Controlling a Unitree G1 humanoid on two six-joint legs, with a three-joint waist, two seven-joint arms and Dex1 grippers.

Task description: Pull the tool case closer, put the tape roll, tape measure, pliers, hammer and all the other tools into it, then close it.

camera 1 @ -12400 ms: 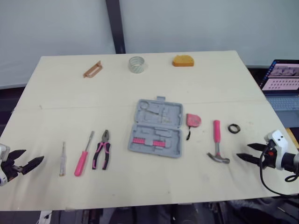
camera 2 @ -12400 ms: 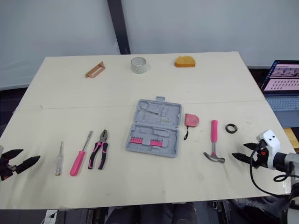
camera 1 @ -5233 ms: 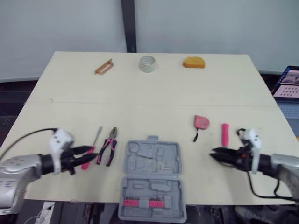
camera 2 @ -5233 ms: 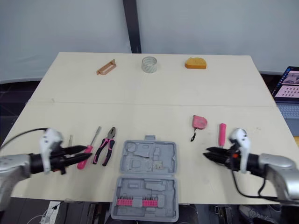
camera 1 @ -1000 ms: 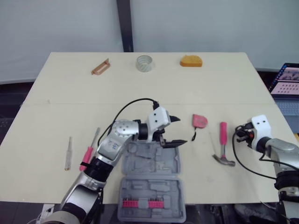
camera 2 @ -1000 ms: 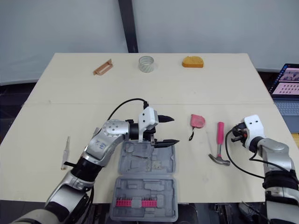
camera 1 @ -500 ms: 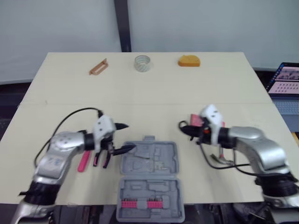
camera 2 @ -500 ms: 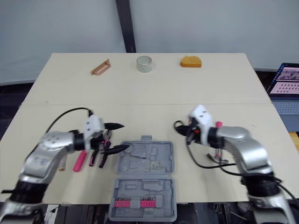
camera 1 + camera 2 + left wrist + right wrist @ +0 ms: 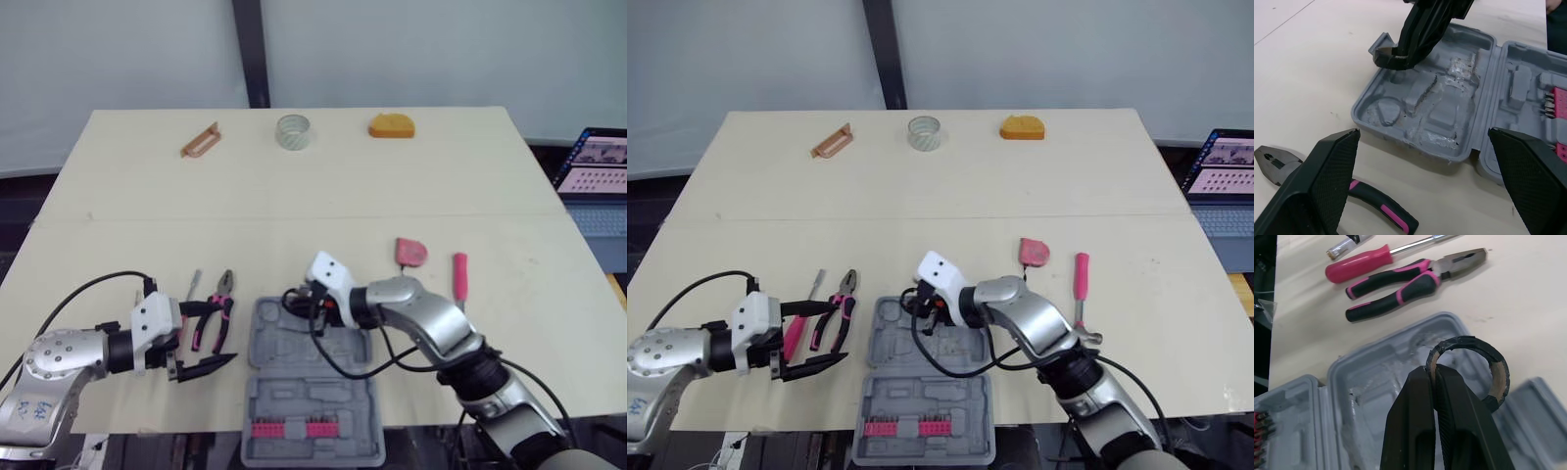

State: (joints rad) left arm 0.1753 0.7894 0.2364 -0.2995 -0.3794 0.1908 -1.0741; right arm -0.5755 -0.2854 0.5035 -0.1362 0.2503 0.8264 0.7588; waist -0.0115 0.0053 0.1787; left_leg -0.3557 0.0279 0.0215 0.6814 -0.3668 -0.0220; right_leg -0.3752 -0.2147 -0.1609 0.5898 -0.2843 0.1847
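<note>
The tool case [image 9: 306,390] lies open at the middle of the tabletop's near edge. Just left of it the left gripper [image 9: 223,333] hangs empty, fingers spread wide, beside the pliers [image 9: 214,315]. Over the case's far half the right gripper [image 9: 1432,369] is pinched tight on the wall of the tape roll [image 9: 1497,382]. This small black ring is probably light and stiff, so a rim pinch should hold it, and it looks suited to the round recess near the case's far left corner. Farther right lie the tape measure [image 9: 409,252] and the hammer [image 9: 458,277], its head mostly hidden behind the right arm. The small items [image 9: 292,130] along the far edge are hard to identify.
</note>
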